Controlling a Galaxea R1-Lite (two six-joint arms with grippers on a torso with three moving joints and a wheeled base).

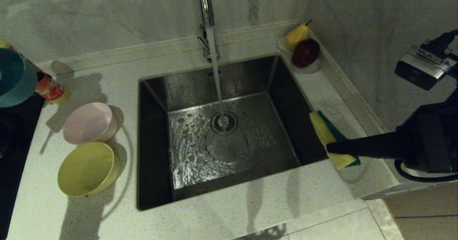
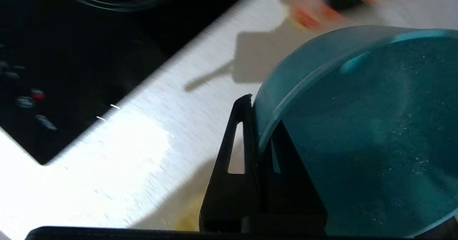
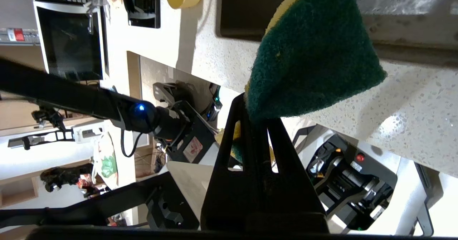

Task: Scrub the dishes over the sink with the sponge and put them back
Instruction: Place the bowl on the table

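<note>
A white saucer point(image 1: 310, 69) sits on the pale speckled counter point(image 1: 229, 211) at two o'clock from the basin, carrying a yellow pear point(image 1: 296, 36) touching a dark red apple point(image 1: 306, 52). At ten o'clock lies an orange-labelled bottle point(image 1: 52, 89) beside a black hob point(image 1: 14, 140).

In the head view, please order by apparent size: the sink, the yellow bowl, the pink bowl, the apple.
1. sink
2. yellow bowl, slightly bigger than the pink, though it sits nearer the camera
3. pink bowl
4. apple
</note>
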